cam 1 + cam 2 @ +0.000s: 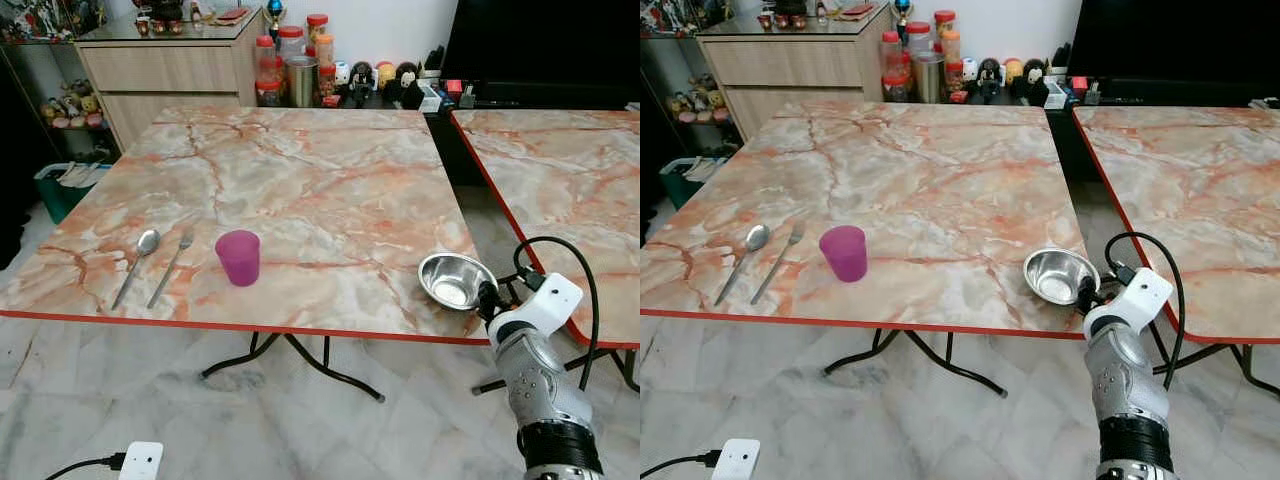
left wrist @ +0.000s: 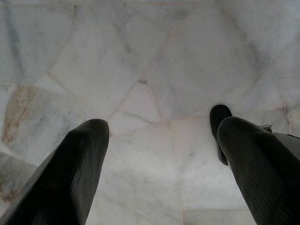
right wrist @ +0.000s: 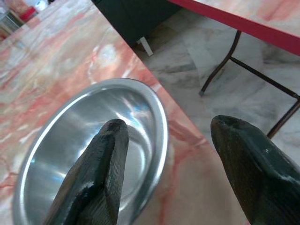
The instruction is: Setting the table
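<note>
Right pincer [image 3: 164, 154]: fingers spread, one black finger [image 3: 101, 173] over the inside of the bowl [image 1: 455, 279], the other outside its rim above the worktop [image 1: 330, 190] edge; nothing pinched. Bowl: steel, upright, at the near right corner of the worktop, just beside the red edge. Right arm [image 1: 545, 390]: silver, raised from below the worktop edge, a black cable looping off its wrist. Left pincer [image 2: 161, 164]: fingers spread, holding nothing, hanging over the pale marble floor [image 2: 154, 56]. Cup [image 1: 239, 257]: purple, upright, near the front edge, well apart from the bowl. Fork [image 1: 171, 267] and spoon [image 1: 137, 264]: lying side by side to the left of the cup, handles towards the front edge, spoon outermost. Second worktop [image 1: 570, 180]: same marble pattern, to the right across a gap. Cabinet [image 1: 165, 65] and a row of jars [image 1: 290, 60]: against the far wall.
</note>
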{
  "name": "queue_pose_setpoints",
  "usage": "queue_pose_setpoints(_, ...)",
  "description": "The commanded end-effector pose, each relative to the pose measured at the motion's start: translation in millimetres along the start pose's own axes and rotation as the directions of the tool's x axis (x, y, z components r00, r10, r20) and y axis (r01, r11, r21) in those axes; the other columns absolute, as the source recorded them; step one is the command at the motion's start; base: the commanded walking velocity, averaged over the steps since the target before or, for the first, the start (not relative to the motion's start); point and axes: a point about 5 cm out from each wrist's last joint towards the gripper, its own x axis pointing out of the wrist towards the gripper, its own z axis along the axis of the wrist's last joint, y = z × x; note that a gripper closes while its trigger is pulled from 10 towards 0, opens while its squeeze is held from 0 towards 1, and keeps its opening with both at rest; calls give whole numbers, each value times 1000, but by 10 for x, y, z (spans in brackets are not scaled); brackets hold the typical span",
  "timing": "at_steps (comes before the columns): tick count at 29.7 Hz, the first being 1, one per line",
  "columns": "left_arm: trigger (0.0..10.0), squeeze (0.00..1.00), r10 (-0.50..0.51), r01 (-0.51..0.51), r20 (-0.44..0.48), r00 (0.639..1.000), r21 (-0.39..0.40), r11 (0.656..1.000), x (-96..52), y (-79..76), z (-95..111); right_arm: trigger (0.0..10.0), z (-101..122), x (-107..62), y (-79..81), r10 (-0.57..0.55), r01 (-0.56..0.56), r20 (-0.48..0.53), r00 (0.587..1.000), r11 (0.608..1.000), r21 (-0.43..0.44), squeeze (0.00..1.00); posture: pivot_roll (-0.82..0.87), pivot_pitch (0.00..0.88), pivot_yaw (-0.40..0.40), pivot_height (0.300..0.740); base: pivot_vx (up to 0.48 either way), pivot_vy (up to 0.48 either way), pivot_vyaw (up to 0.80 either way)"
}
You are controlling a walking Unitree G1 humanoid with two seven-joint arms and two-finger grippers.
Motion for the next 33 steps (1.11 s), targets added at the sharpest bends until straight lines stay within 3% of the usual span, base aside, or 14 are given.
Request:
queue_pose_setpoints(1, 10000, 0, -6, 6, -18, 1000, 4, 1000, -9, -8, -56, 10000, 29, 23, 17, 6, -6, -5, 1000, 1000, 3, 0, 4, 34, -31, 740, 0, 0, 0)
queue_pose_setpoints(18, 10000, 0, -5, 5, -15, 1000, 4, 1000, -7, -1, -47, 10000, 53, 83, 41, 25, -25, -17, 1000, 999, 22, 0, 11, 53, -29, 740, 0, 0, 0)
queue_pose_setpoints(22, 10000, 0, -3, 3, -14, 1000, -2, 1000, -6, 1, -38, 10000, 34, 117, -13, -6, 8, -37, 999, 997, 75, 0, 13, 63, -28, 740, 0, 0, 0)
queue_pose_setpoints(33, 10000, 0, 3, -4, -15, 1000, -7, 1000, -6, 4, -41, 10000, 62, 176, 14, 0, 5, -52, 999, 995, 95, 0, 20, 71, -31, 740, 0, 0, 0)
